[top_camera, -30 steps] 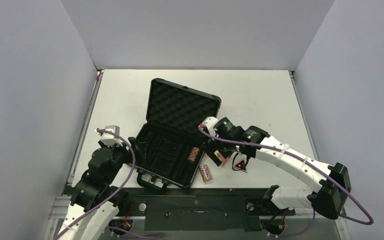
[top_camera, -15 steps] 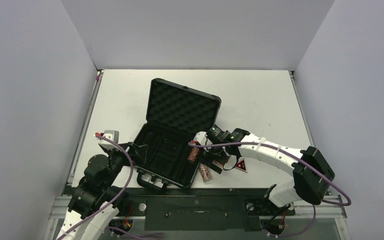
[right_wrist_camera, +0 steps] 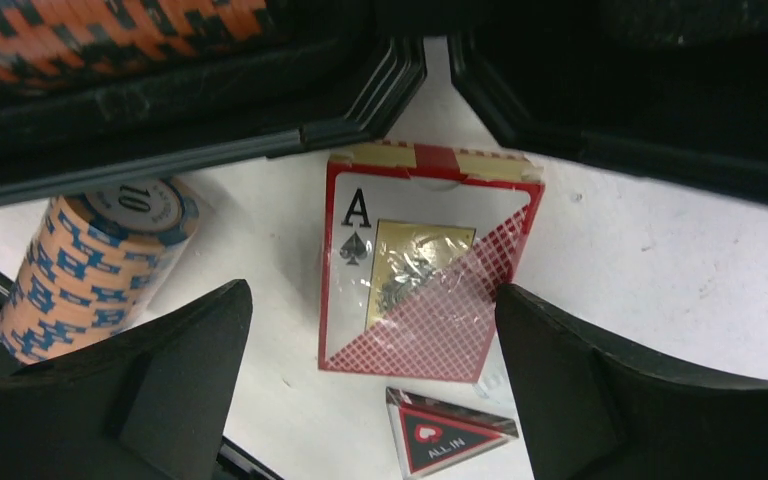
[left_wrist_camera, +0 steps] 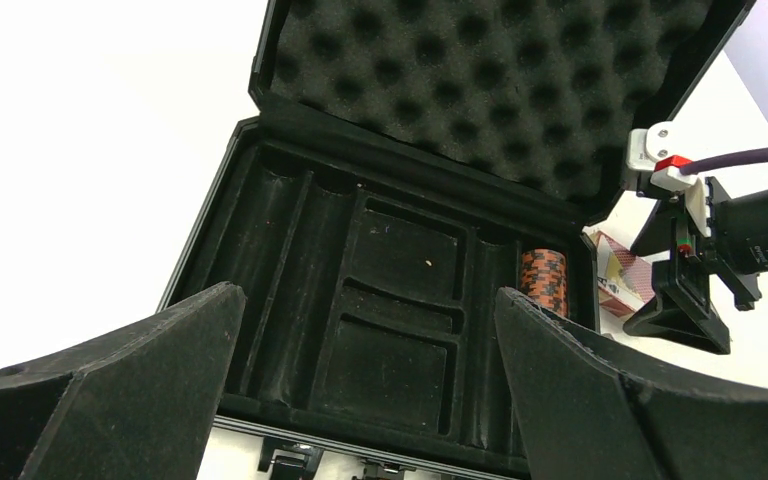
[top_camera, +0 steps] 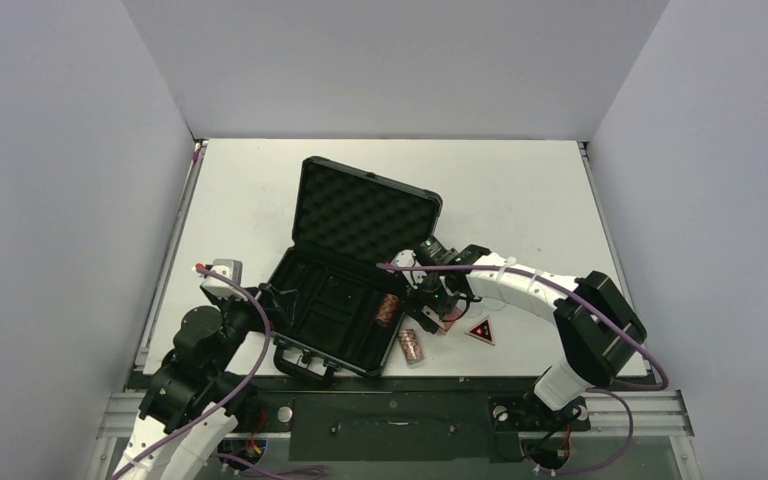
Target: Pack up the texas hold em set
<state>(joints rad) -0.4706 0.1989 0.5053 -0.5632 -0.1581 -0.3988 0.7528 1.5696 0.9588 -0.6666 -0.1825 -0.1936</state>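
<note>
The black case (top_camera: 332, 300) lies open, its foam-lined lid (top_camera: 365, 213) tilted back. One chip roll (top_camera: 389, 307) sits in the case's right slot. A second chip roll (top_camera: 411, 346) lies on the table by the case's front right corner. My right gripper (top_camera: 438, 308) hangs open over the card box (right_wrist_camera: 420, 265), one finger on each side of it. The red-black triangle (right_wrist_camera: 445, 438) lies just right of the box. My left gripper (left_wrist_camera: 368, 295) is open at the case's left front edge, with nothing between its fingers.
The case's latches and handle (top_camera: 302, 362) face the near table edge. Grey walls close in the white table (top_camera: 520, 190) on three sides. The right arm (top_camera: 550, 290) arches over the table's right front.
My right gripper has moved down onto the card box, and its jaws have narrowed slightly. The left gripper has barely moved.
</note>
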